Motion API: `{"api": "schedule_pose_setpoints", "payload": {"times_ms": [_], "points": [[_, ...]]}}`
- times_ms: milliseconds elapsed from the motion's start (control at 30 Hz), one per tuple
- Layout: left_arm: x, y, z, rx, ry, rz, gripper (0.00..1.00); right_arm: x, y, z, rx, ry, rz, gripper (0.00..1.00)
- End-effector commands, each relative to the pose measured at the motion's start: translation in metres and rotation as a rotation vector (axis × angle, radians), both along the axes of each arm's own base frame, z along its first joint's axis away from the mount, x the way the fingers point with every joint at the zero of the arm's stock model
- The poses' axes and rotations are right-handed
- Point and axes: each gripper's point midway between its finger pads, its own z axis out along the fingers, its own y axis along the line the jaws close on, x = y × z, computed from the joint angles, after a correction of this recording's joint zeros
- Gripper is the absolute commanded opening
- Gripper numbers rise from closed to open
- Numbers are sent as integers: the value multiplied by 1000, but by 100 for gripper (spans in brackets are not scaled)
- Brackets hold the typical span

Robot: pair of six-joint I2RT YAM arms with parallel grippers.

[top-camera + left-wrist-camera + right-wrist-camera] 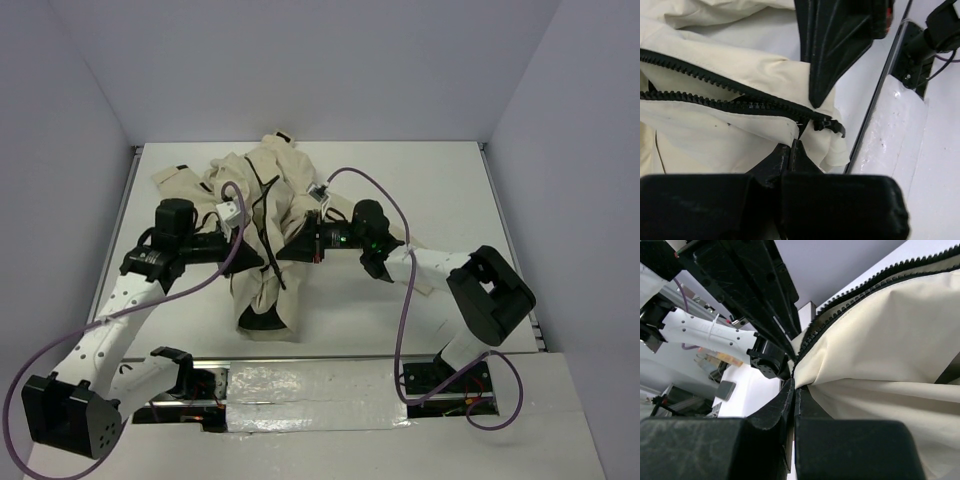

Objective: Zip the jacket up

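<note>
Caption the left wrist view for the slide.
Left gripper pinches the jacket beside the zipper end, right gripper close above.

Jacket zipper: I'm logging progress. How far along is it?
Done: both halves appear to meet at the slider, at the track's end. In hand: left jaws and right jaws are each shut on jacket cloth beside the track. Remaining: the teeth rows beyond the slider lie apart, so nearly the whole zip-up.

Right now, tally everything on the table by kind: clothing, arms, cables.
Jacket: 1
Arms: 2, left arm and right arm
Purple cables: 2, left cable and right cable
Total: 5
</note>
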Motion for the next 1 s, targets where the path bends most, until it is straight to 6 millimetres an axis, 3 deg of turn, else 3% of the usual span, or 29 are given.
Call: {"api": "schedule_pose_setpoints", "payload": {"times_ms": [0, 367, 533, 700, 967], "points": [[-10, -10, 23, -93, -39, -66, 0, -3, 0, 20, 73, -78, -14, 0], [-8, -8, 32, -189, 43, -19, 0, 1, -8, 25, 119, -115, -46, 0], [4, -5, 15, -160, 92, 43, 0, 1, -10, 21, 113, -108, -57, 0], [5, -9, 19, -195, 114, 31, 0, -1, -11, 20, 111, -112, -54, 0], [-9, -14, 22, -236, 168, -36, 0, 4, -12, 22, 122, -120, -86, 0]]}}
